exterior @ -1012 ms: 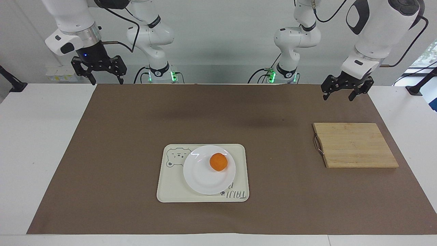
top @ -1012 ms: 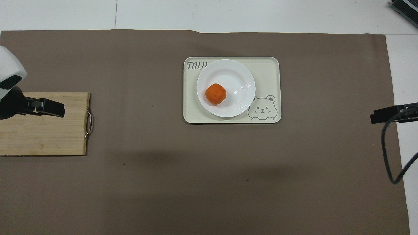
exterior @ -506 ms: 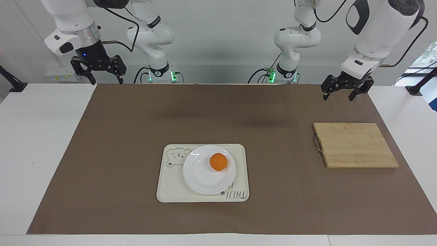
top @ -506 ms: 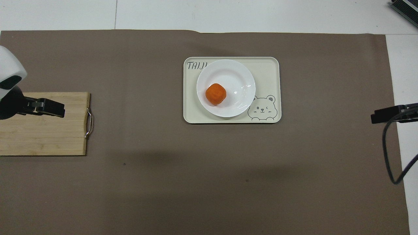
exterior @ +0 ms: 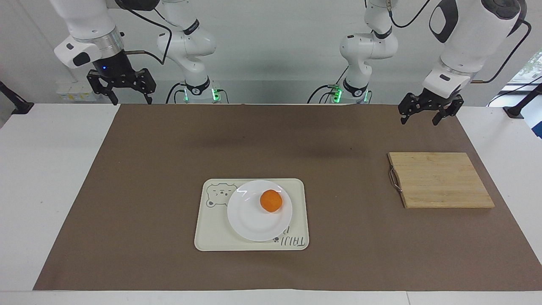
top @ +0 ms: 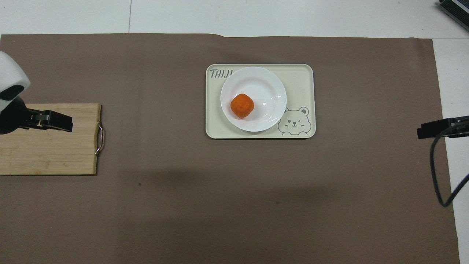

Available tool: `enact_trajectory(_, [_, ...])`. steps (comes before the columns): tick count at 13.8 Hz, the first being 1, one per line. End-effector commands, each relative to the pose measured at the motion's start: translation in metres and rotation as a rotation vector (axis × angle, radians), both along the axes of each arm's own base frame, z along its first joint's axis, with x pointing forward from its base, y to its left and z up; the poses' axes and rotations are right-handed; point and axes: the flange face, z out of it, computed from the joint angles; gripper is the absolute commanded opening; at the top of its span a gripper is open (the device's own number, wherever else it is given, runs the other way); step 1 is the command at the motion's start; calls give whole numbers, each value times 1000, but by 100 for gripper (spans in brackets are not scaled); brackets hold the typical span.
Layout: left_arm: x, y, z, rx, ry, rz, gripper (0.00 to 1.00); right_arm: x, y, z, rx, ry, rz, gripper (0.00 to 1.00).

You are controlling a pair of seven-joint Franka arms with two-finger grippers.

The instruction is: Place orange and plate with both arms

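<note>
The orange (exterior: 271, 201) lies in the white plate (exterior: 253, 224), off centre toward the left arm's end. The plate sits on a cream bear tray (exterior: 210, 234) mid-table. In the overhead view the orange (top: 242, 105) and plate (top: 264, 83) show the same way. My left gripper (exterior: 418, 122) hangs open and empty in the air at the left arm's end, over the mat's edge by the cutting board. My right gripper (exterior: 132, 102) hangs open and empty over the mat's side edge at the right arm's end. Both are well away from the tray.
A bamboo cutting board (exterior: 440, 180) with a metal handle lies at the left arm's end; in the overhead view the left gripper (top: 55, 123) covers part of it. A brown mat (exterior: 148, 190) covers the table. A black cable (top: 438, 172) hangs by the right gripper (top: 432, 130).
The right gripper has not moved. The left gripper, orange, plate and tray have not moved.
</note>
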Motion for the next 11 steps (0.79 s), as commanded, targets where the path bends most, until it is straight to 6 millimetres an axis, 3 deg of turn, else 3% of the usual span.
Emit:
enact_trajectory(1, [-6, 3, 1, -1, -11, 14, 100, -4, -1, 1, -16, -6, 26, 100])
enact_trajectory(11, [-6, 3, 1, -1, -11, 14, 100, -6, -8, 1, -1, 3, 29, 100])
